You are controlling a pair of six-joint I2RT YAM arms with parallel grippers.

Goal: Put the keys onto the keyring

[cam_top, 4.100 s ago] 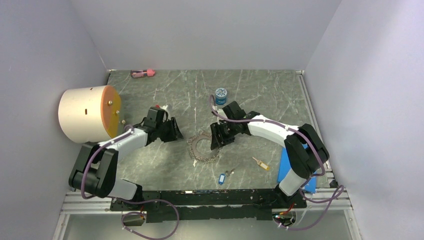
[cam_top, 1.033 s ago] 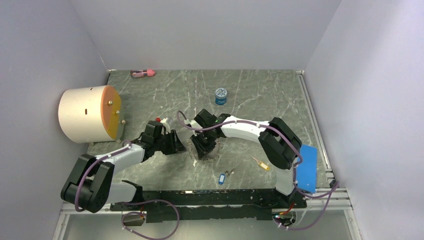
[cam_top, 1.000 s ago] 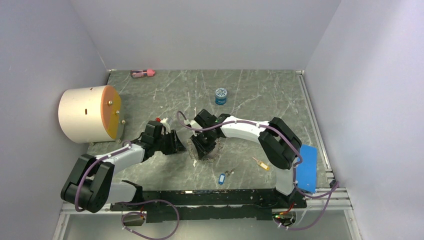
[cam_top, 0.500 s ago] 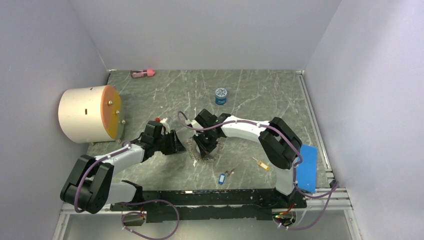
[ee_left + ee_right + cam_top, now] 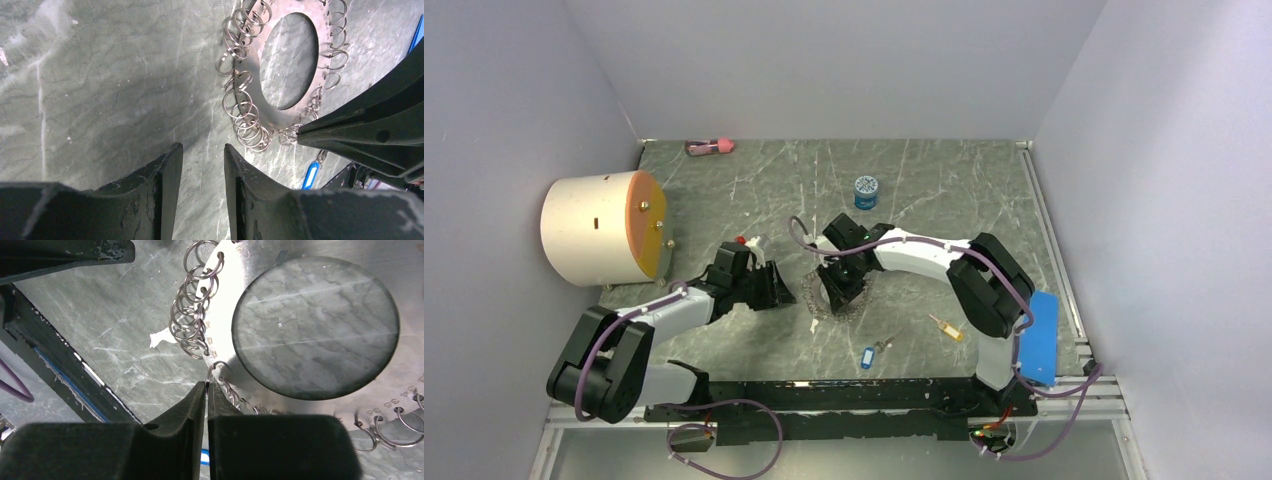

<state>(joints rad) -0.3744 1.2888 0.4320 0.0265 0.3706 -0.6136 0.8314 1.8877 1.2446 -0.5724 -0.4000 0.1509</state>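
Observation:
The keyring (image 5: pixel 816 306) is a flat metal disc (image 5: pixel 255 75) with a big round hole and several small split rings round its rim. It lies mid-table, partly under my right gripper (image 5: pixel 840 296). In the right wrist view the right gripper (image 5: pixel 206 385) is shut, pinching one small split ring at the disc's (image 5: pixel 310 407) edge. My left gripper (image 5: pixel 777 289) stands open just left of the keyring. Bare table shows between the jaws of the left gripper (image 5: pixel 202 148). The blue key (image 5: pixel 867 357) and the yellow key (image 5: pixel 947 328) lie loose nearer the front. The blue key (image 5: pixel 310 175) also shows past the right fingers.
A white cylinder with an orange face (image 5: pixel 599 228) stands at the left. A blue jar (image 5: pixel 865 191) sits behind the grippers, and a pink object (image 5: pixel 709 147) lies at the back left corner. A blue pad (image 5: pixel 1039 335) leans by the right arm's base.
The right gripper has closed onto a split ring of the keyring and shifted slightly left. The left arm has moved toward the front, but both keys have stayed put.

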